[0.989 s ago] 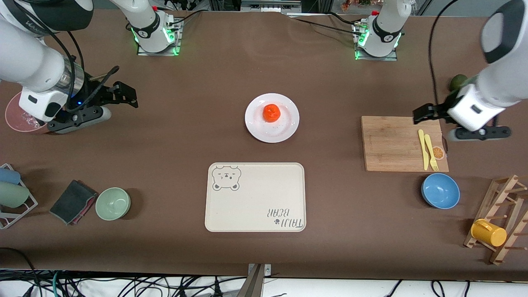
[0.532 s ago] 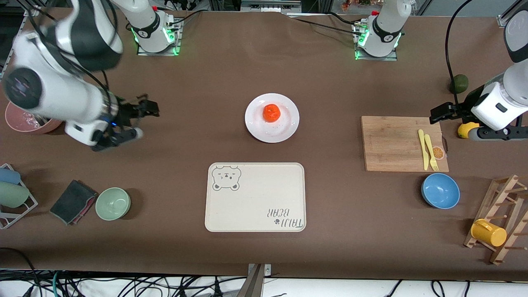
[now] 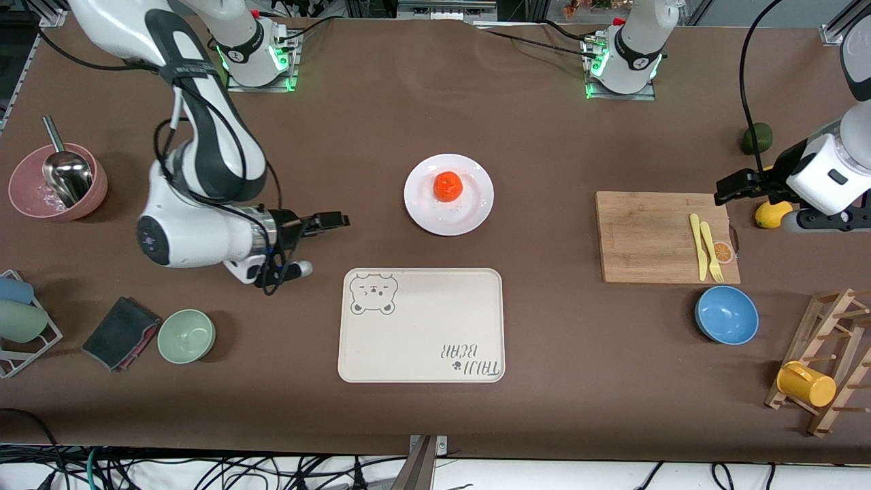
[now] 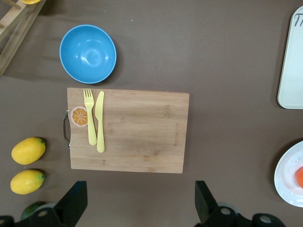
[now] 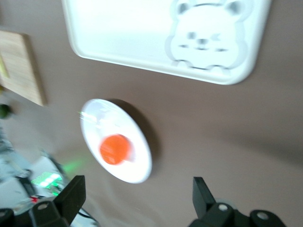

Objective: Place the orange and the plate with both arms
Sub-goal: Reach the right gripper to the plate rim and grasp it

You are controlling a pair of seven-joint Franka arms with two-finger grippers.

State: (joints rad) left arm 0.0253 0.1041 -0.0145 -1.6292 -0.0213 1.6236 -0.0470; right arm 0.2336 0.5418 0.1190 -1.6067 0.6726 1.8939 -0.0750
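The orange (image 3: 448, 186) lies on the white plate (image 3: 469, 214) in the middle of the table, farther from the front camera than the bear tray. In the right wrist view the orange (image 5: 115, 149) and the plate (image 5: 138, 171) show ahead of the fingers. My right gripper (image 3: 332, 220) is open and empty above the bare table, between the plate and the right arm's end. My left gripper (image 3: 727, 188) hangs open and empty over the cutting board's corner by the lemons. The plate's rim (image 4: 285, 177) shows at the edge of the left wrist view.
A cream bear tray (image 3: 420, 324) lies nearer the front camera than the plate. A cutting board (image 3: 650, 235) with a yellow fork and knife, a blue bowl (image 3: 726, 314), lemons (image 4: 28, 150) and a mug rack (image 3: 823, 361) stand toward the left arm's end. A green bowl (image 3: 186, 335) and a pink bowl (image 3: 27, 194) stand toward the right arm's end.
The right arm has swung from over the pink bowl toward the plate, its gripper now much closer to it. The left gripper has drifted slightly toward its end of the table, uncovering a lemon.
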